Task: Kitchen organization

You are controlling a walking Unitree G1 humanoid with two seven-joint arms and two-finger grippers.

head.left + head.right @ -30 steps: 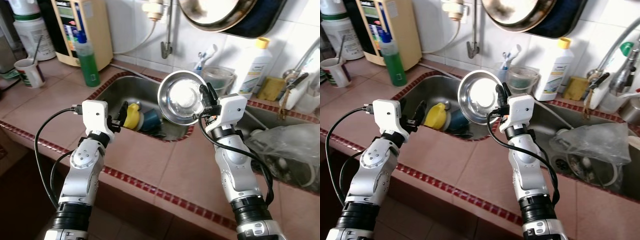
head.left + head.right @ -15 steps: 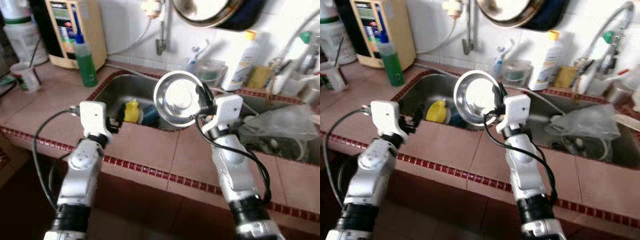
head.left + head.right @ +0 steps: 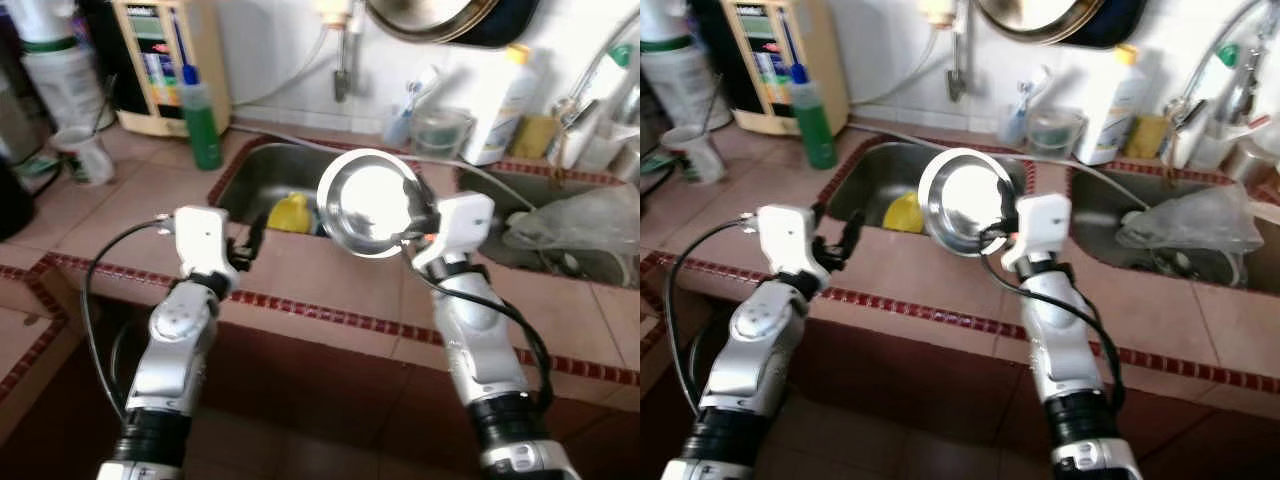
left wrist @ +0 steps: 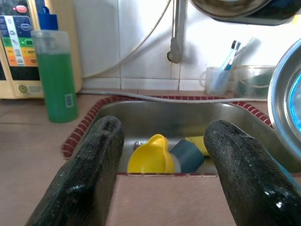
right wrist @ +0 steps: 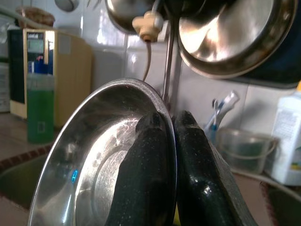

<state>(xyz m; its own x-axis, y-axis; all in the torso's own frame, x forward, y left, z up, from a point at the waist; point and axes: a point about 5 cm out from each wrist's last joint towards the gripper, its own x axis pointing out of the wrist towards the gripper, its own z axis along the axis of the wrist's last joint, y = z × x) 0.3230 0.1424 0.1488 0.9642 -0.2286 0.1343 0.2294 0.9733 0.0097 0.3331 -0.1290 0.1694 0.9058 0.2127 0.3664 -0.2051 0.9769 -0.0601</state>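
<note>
Steel bowl (image 3: 372, 202) gripped by its rim in right hand (image 5: 170, 136), raised over bench (image 3: 330, 275) edge | left hand (image 4: 160, 155) spread, empty, facing sink (image 4: 188, 122) | advice: keep pinch firm, bowl tilted.

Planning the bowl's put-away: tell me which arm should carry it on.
Right. The right gripper already pinches the steel bowl by its rim, held up over the sink. The left gripper is open and holds nothing, hovering at the counter edge.
</note>
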